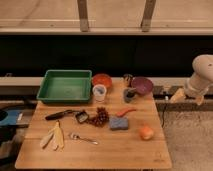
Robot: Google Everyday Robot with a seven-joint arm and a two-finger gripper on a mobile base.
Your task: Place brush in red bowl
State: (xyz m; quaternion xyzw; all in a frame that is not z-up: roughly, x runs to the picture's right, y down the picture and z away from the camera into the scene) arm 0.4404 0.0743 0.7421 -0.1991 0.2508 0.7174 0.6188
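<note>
So the brush [64, 114] is lying flat on the wooden table [100, 152], left of the middle and a bit toward the left edge. Its black handle is pointing at the left edge and its blocky head is pointing at the table's centre, just beside a bunch of dark grapes [101, 117]. Nothing is touching it or holding it.

The red bowl [102, 80] is sitting at the back edge, roughly mid-table, right next to the green tub [65, 86] that's taking up the back left corner. A white cup [100, 92] is standing just in front of the bowl, between it and the grapes. The bowl is looking empty from here, and brush and bowl are well apart.

The gripper [188, 97] is hanging off past the table's right edge, up level with the back right corner and not over the wood at all. Its two pale fingers [176, 95] are spreading wide with nothing between them.

Other stuff: a purple bowl [142, 85] is sitting near the back right corner with a dark mug [129, 94] just in front of it on its left. A blue sponge [119, 123] is lying near the middle, with a thin orange thing [126, 111] just behind it; can't tell what that is. An orange fruit [146, 132] is sitting toward the right edge. A silver fork [82, 138] is lying closer to the front edge, and a pale banana [54, 136] is lying near the front left corner.
</note>
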